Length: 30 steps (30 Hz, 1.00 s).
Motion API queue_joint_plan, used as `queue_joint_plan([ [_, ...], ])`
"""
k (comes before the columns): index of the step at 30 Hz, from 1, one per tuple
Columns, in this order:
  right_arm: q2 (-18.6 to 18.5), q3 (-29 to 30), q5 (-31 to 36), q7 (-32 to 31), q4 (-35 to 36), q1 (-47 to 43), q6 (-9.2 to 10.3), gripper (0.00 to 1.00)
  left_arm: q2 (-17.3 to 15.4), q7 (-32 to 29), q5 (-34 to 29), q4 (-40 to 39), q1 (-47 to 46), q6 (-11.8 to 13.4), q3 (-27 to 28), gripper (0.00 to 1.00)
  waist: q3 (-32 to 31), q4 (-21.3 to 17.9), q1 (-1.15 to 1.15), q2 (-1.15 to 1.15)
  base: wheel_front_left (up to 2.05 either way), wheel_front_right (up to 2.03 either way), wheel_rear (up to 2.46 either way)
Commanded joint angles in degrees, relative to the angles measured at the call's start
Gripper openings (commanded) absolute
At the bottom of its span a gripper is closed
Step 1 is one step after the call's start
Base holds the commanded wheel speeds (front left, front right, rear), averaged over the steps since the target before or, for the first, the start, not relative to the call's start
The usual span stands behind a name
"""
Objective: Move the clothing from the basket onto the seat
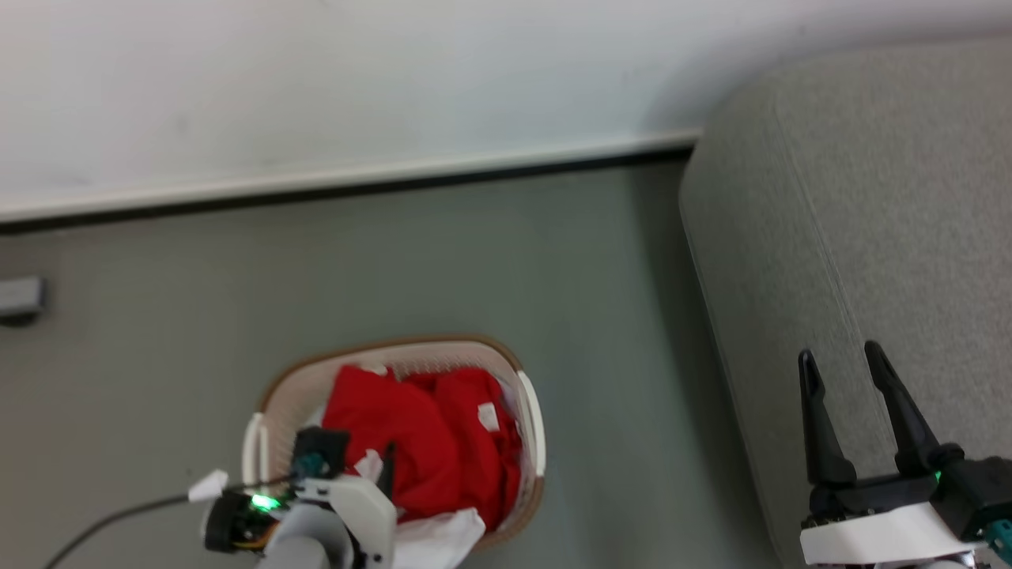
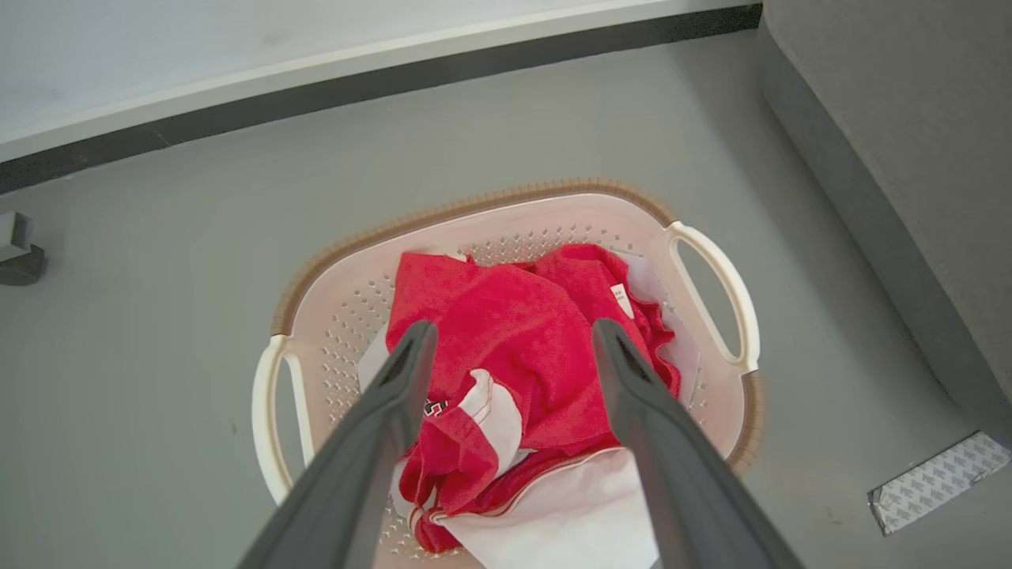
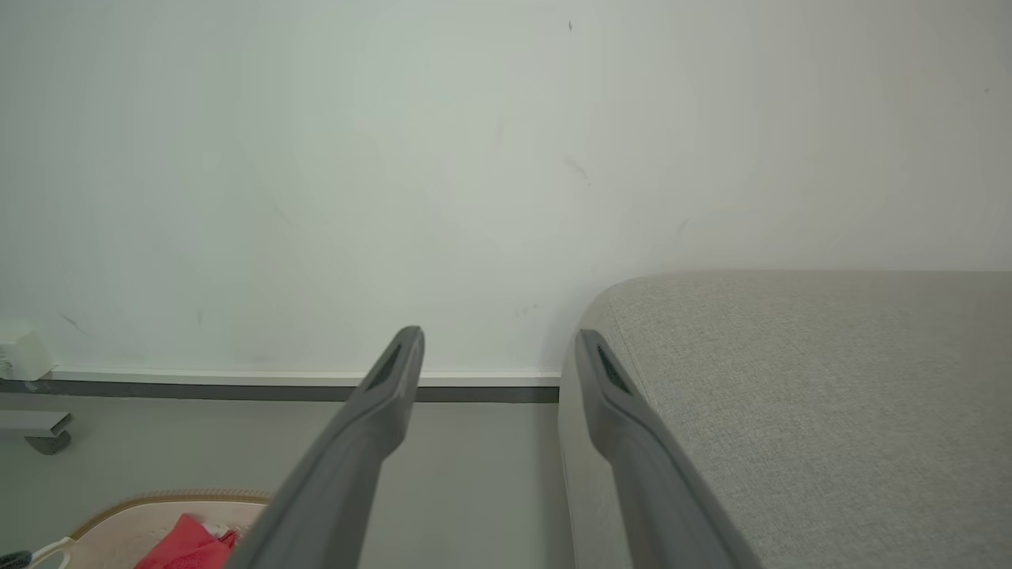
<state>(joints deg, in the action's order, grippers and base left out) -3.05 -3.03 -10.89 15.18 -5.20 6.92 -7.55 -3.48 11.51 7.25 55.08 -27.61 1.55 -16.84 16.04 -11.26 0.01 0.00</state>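
Both claws are spread apart and empty. My left claw [image 2: 514, 328] hangs over the red garments [image 2: 538, 348] heaped in the laundry basket [image 2: 506, 204] on the floor [image 1: 474, 261]. The right claw [image 1: 840, 353] hovers at the grey sofa [image 1: 870, 197]. I'd worry about pinching the pale liner sheet [image 2: 652, 280] along with the cloth, snagging the perforated wall and lifting the basket, or dropping a trailing garment short of the sofa.

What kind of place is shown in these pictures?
Probably a living room or a home-like test room: a grey fabric sofa stands by a white wall, and a laundry basket of red clothing sits on the grey floor.
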Motion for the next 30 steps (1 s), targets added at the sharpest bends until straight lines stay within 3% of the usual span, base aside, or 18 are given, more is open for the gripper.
queue_joint_plan([
  [1,0.0,-0.1,-0.9,0.0,0.4,1.2,0.12,1.0,-1.1,-0.7,-0.7,1.5,-1.6,0.5,0.1,1.0,5.6,-3.7,-0.01,0.0,0.0,0.0,0.0],
  [13,0.2,-2.4,-4.3,0.0,0.7,5.7,0.12,1.0,-5.0,-6.7,-2.2,14.5,-12.6,2.4,-1.5,1.0,13.1,-7.3,-0.01,0.0,0.0,0.0,0.0],
  [30,0.2,-4.3,-5.9,0.0,2.0,8.9,0.13,1.0,-8.3,-13.1,-3.7,18.0,-19.0,3.3,-4.5,1.0,21.9,-10.1,-0.01,0.0,0.0,0.0,0.0],
])
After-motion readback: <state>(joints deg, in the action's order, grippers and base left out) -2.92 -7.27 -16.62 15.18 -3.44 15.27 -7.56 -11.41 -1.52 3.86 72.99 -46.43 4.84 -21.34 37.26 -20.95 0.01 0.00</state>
